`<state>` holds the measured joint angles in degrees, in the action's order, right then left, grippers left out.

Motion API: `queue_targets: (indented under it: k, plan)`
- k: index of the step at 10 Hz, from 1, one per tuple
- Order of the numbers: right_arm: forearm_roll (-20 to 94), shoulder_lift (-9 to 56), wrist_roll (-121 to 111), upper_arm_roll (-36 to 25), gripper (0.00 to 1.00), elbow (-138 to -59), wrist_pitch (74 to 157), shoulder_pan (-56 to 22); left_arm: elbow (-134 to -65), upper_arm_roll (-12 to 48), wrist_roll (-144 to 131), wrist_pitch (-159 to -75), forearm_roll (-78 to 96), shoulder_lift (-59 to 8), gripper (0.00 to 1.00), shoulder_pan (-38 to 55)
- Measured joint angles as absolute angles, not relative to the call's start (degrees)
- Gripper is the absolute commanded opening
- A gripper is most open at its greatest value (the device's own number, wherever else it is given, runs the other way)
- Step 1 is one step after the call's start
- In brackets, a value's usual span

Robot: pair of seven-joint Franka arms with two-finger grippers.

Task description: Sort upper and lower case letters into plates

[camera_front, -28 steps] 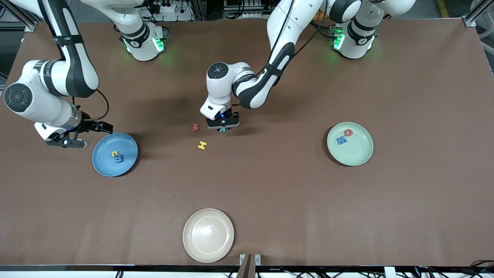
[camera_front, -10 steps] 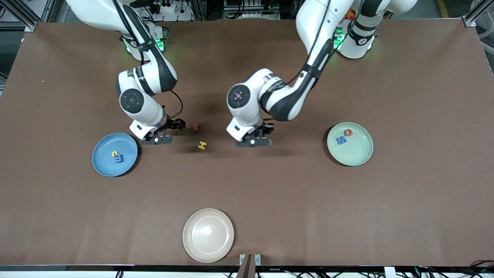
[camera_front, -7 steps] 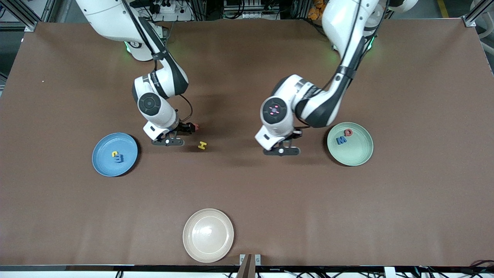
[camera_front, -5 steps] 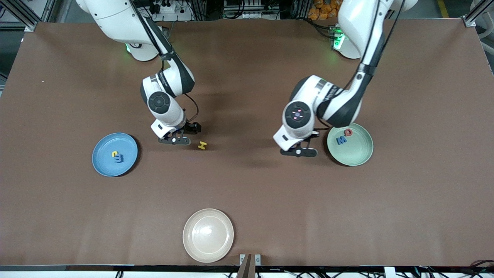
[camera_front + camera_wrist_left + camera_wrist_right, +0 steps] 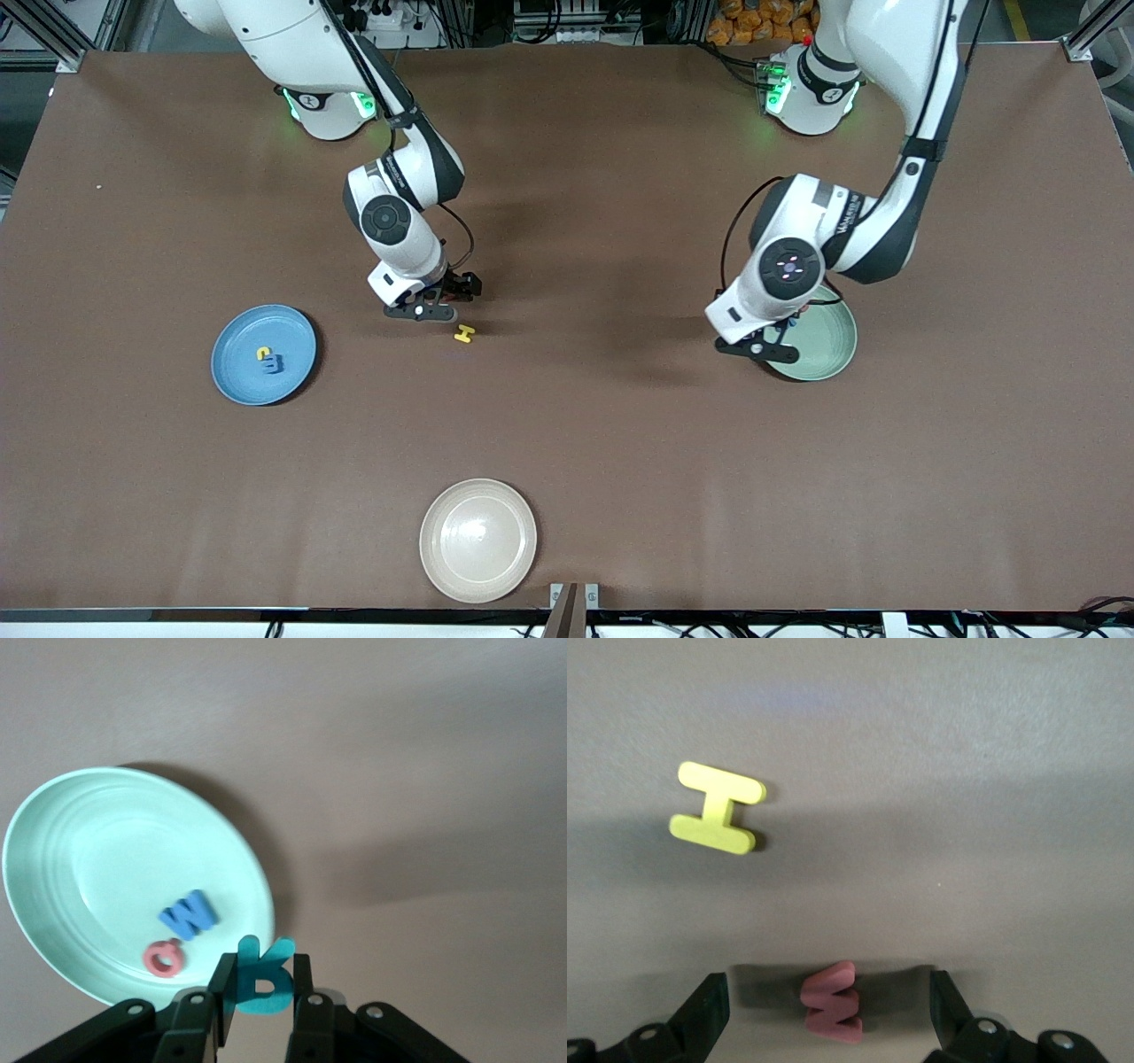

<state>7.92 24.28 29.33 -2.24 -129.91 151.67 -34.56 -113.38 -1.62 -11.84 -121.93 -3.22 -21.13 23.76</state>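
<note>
My left gripper [image 5: 769, 340] is shut on a teal letter [image 5: 259, 979] and hangs over the rim of the mint green plate [image 5: 830, 346] at the side toward the table's middle. In that plate [image 5: 106, 842] lie a blue letter [image 5: 188, 914] and a red ring-shaped letter [image 5: 165, 958]. My right gripper [image 5: 438, 301] is open, low over the table's middle, with a red letter [image 5: 833, 1002] lying between its spread fingers [image 5: 709, 1014], untouched. A yellow H [image 5: 464, 334] lies just nearer the front camera. The blue plate [image 5: 239, 377] holds a yellow letter [image 5: 263, 353] and a blue letter [image 5: 274, 363].
A cream-white plate [image 5: 478, 567] sits near the table's front edge, with nothing in it. The brown tabletop spreads bare between the plates but for the red letter and the yellow H.
My left arm has carried the teal letter from the table's middle to the mint plate's rim. My right arm has swung from beside the blue plate to over the red letter.
</note>
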Motion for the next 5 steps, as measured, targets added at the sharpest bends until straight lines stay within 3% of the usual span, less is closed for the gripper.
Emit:
queue_targets:
  k: [2,3,4,5]
  plan:
    - [7.9,24.2,29.4,-2.2,1.0,-130.8,152.5,-34.7,-122.2,-1.7,-7.1,-130.2,-3.2,-18.2,0.02,19.6]
    - [7.9,24.2,29.4,-2.2,0.42,-130.8,152.5,-34.8,-125.4,-1.7,-6.1,-133.9,-3.2,-17.7,0.07,18.5]
    - [7.9,24.2,29.4,-2.2,0.0,-130.8,152.5,-34.8,-127.8,-1.6,-5.9,-136.9,-3.2,-17.6,0.2,18.2]
    - [7.9,23.8,29.7,-2.1,0.0,-130.8,152.5,-34.9,-129.3,-1.6,-5.9,-138.5,-3.2,-17.6,0.22,18.2]
